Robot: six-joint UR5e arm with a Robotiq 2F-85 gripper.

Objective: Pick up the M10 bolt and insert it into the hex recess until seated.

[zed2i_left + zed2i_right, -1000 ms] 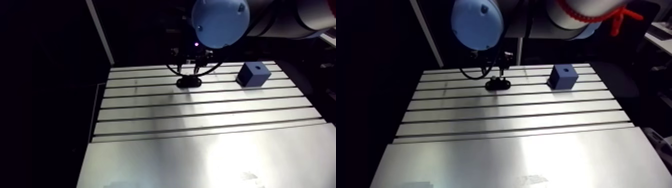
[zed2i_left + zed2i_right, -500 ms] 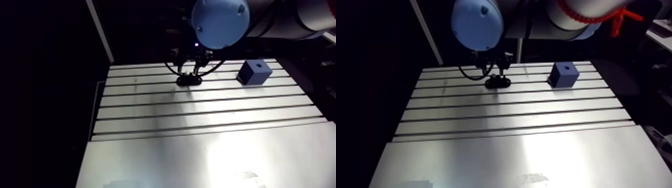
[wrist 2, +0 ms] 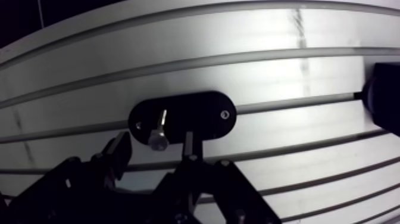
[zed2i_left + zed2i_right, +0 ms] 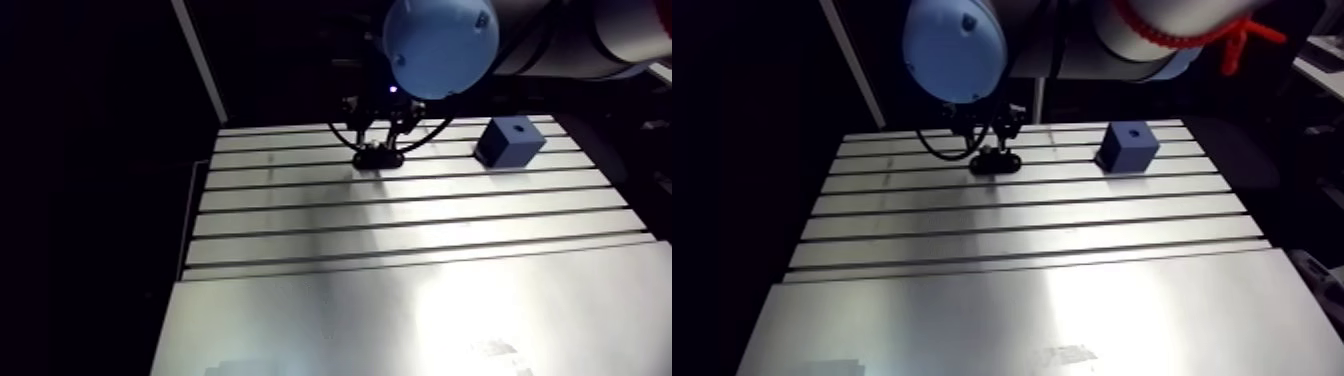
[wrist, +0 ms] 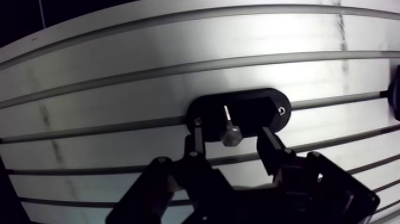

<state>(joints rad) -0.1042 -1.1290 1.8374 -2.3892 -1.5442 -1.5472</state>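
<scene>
A silver bolt (image 5: 230, 130) stands upright in a black oval holder (image 5: 256, 107) on the slotted table; its hex head points toward my gripper and its shank points away. My gripper (image 5: 232, 143) is open and low over the holder. One fingertip (image 5: 197, 142) stands on each side of the bolt head, with a gap on both sides. In the arm view the gripper (image 4: 380, 135) hangs right over the holder (image 4: 378, 157). A blue block (image 4: 509, 142) with a dark hole in its top stands to the right of the holder on the table's far rows.
The aluminium table (image 4: 400, 300) has several long slots across its far half and a smooth plate nearer the camera. A slanted pale bar (image 4: 200, 65) rises at the far left corner. The blue block's dark edge (image 5: 394, 92) shows beside the gripper in the wrist view.
The gripper has come down a little toward the black holder. The holder and the blue block have stayed where they were.
</scene>
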